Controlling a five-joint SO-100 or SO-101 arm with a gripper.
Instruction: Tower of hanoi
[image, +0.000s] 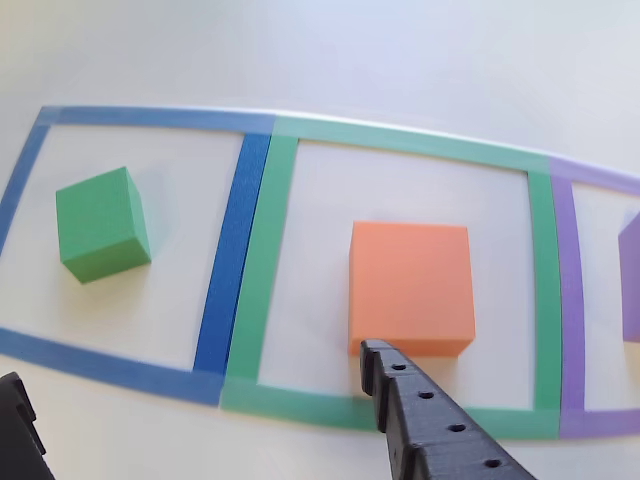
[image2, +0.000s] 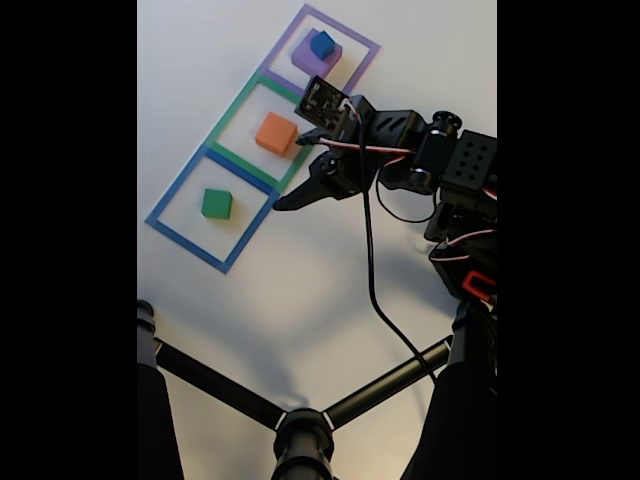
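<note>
White surface (image2: 300, 290) carrying three taped square outlines in a row: blue outline (image2: 210, 212), green outline (image2: 262, 134), purple outline (image2: 322, 52). Black arm (image2: 420, 160) reaches in from the right of the fixed view, a cable hanging from it; a black tripod (image2: 300, 430) stands in the foreground. Purple block (image2: 312, 62), widest and flat, sits inside the purple outline. Orange block (image: 410, 288) sits inside the green outline, resting flat. Green block (image: 102, 224) sits alone inside the blue outline, turned slightly askew. Blue cube (image2: 322, 44), the smallest, rests on top of the purple block. Claw (image2: 296, 175) is spread apart, empty, one finger (image: 420, 410) tip just beside the orange block's near edge; contact cannot be told.
</note>
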